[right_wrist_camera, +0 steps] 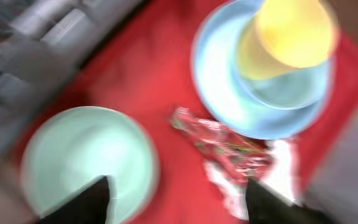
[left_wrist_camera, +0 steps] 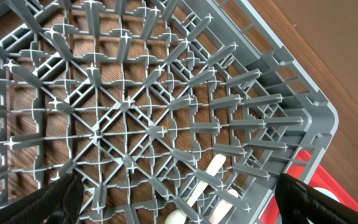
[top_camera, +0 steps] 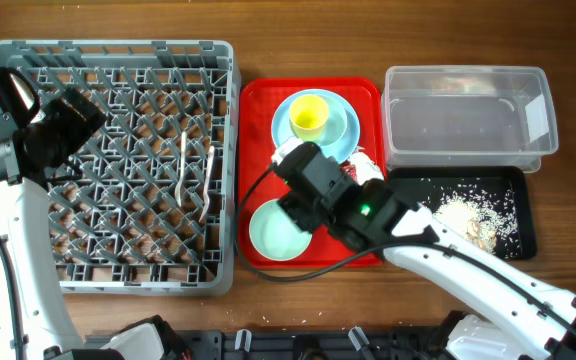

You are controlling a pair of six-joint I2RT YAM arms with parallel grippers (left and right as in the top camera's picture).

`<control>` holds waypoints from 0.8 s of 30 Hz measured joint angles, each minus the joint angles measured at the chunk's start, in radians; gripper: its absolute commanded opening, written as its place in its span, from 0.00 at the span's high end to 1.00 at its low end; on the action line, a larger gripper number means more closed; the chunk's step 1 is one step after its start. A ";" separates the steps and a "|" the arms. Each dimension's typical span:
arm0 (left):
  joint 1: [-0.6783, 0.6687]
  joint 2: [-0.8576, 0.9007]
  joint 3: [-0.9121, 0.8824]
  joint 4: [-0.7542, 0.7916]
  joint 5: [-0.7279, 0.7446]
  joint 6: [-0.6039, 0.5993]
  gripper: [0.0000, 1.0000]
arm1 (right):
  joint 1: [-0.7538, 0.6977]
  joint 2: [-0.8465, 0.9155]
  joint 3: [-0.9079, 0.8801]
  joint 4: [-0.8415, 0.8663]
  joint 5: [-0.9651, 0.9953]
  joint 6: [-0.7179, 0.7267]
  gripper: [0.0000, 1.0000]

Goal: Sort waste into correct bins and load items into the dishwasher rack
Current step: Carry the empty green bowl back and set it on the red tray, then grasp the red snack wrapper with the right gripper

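The grey dishwasher rack fills the left of the table. The white spoon and fork lie in it; their handles show in the left wrist view. My left gripper hangs open and empty over the rack. On the red tray are the light blue plate with the yellow cup on it, the pale green bowl and the red wrapper. My right gripper is open and empty above the tray, between bowl and wrapper.
The clear tub stands at the back right. The black tray in front of it holds pale rice-like scraps. A white piece lies next to the wrapper. The right wrist view is blurred.
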 measured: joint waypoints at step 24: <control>0.000 0.000 0.000 0.000 0.000 0.000 0.00 | -0.167 0.318 -0.054 0.144 -0.005 -0.333 0.45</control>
